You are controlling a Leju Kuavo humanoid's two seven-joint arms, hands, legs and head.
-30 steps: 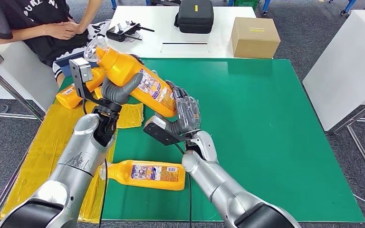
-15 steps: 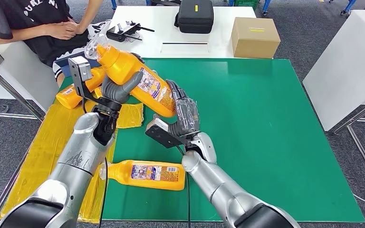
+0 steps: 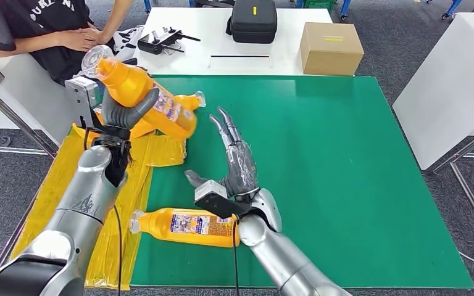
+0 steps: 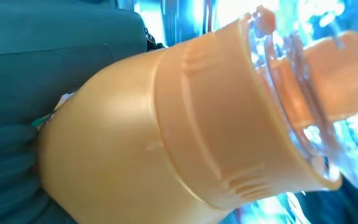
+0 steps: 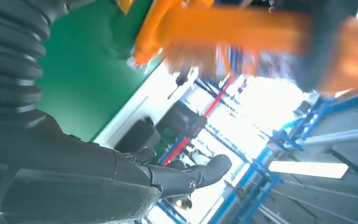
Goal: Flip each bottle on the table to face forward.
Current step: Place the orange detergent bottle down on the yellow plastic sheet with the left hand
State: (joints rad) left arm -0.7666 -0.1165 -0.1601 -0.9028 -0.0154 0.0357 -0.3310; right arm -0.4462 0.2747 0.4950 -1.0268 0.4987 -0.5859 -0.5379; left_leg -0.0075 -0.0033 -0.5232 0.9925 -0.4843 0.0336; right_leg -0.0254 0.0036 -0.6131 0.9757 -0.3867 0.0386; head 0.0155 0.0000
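My left hand (image 3: 125, 115) grips an orange bottle (image 3: 141, 95) with a clear cap, lifted and tilted over the yellow sheet at the mat's left edge. Up close in the left wrist view, the bottle (image 4: 168, 140) shows its shoulder and cap. My right hand (image 3: 237, 161) stands open above the green mat (image 3: 345, 172), fingers spread and pointing away from me, a short way right of the held bottle. A second orange bottle (image 3: 188, 226) lies on its side near the front, label up, cap to the left. Another orange bottle (image 3: 188, 100) lies behind the held one, mostly hidden.
A yellow sheet (image 3: 68, 185) lies along the mat's left side. A person (image 3: 49, 31) sits at the back left. On the white table behind stand a black case (image 3: 254, 20), a cardboard box (image 3: 331, 48) and a controller (image 3: 163, 38). A white cabinet (image 3: 457, 80) flanks the right.
My right hand let go of the raised bottle and opened, drawing back over the mat. My left hand carried the bottle left toward the yellow sheet.
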